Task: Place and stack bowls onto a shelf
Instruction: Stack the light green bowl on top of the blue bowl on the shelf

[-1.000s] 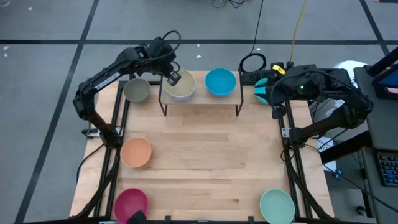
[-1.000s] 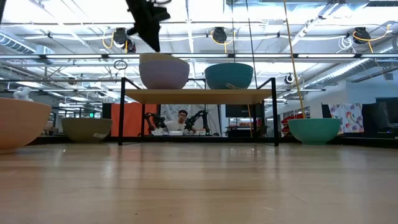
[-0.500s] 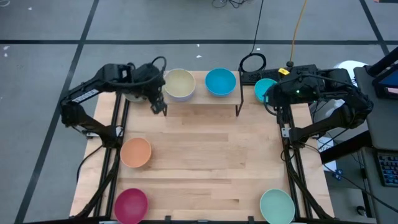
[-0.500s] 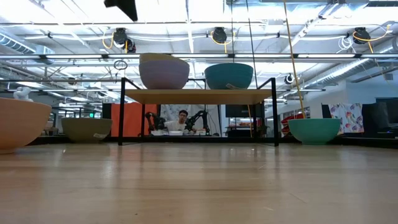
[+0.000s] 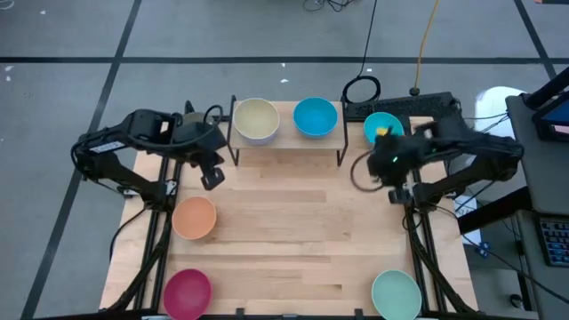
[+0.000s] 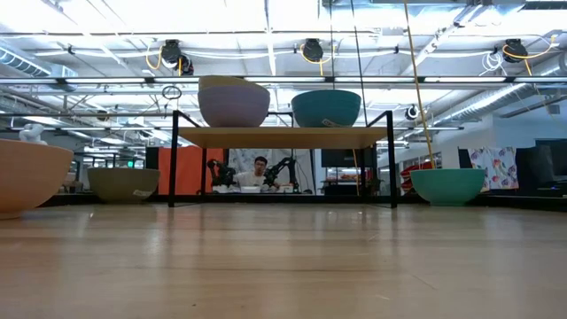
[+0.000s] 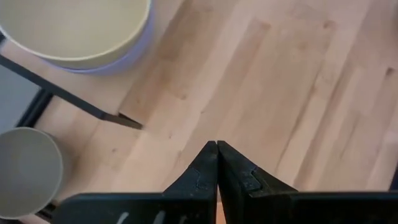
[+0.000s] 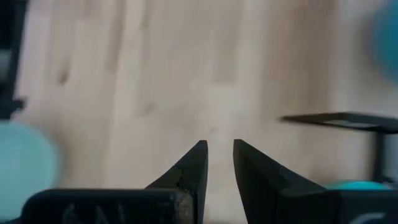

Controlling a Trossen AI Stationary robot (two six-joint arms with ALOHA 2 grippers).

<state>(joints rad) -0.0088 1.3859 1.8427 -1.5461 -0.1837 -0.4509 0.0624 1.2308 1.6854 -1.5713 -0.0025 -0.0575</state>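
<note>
Left gripper point(image 5: 212, 178) hangs over the tabletop point(image 5: 293, 231) just in front of the shelf's left legs, fingers pressed together and empty. Right gripper point(image 8: 217, 152), beside the shelf's right end, holds nothing, its fingers a narrow gap apart.

The wooden shelf point(image 5: 286, 140) on thin black legs carries a pale yellow bowl point(image 5: 256, 119) nested in a periwinkle one, and a cyan bowl point(image 5: 315, 116) beside it.

Bowls not yet shelved: an olive-grey bowl point(image 7: 28, 171) left of the shelf, a teal bowl point(image 5: 380, 126) at its right, an orange bowl point(image 5: 194, 217), a magenta bowl point(image 5: 187, 293) and a mint green bowl point(image 5: 396, 293). Judging by this, the task is under halfway.
</note>
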